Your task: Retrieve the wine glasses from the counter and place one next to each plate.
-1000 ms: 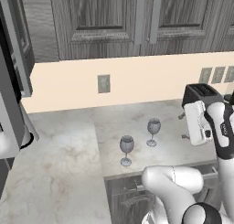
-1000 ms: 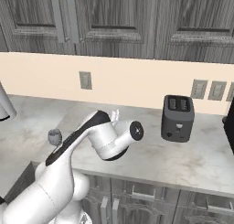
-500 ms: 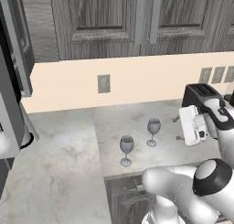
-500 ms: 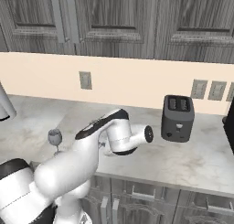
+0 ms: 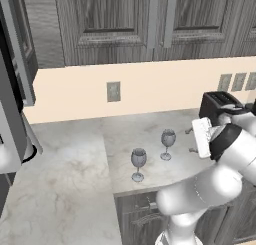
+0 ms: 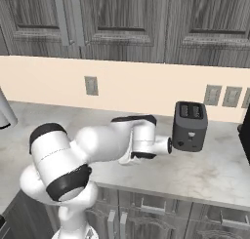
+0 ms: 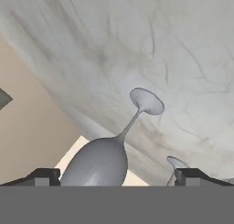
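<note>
Wine glasses (image 5: 168, 138) mid-counter (image 5: 65, 174), wide tool (image 5: 190, 141) beside them

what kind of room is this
Most likely a home kitchen: a veined marble counter under dark panelled wall cabinets, a black toaster by the wall sockets, and two wine glasses standing out.

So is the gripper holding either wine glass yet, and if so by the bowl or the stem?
Nothing is held. The gripper is open, its fingertips clear of both wine glasses. Both glasses stand on the counter.
</note>
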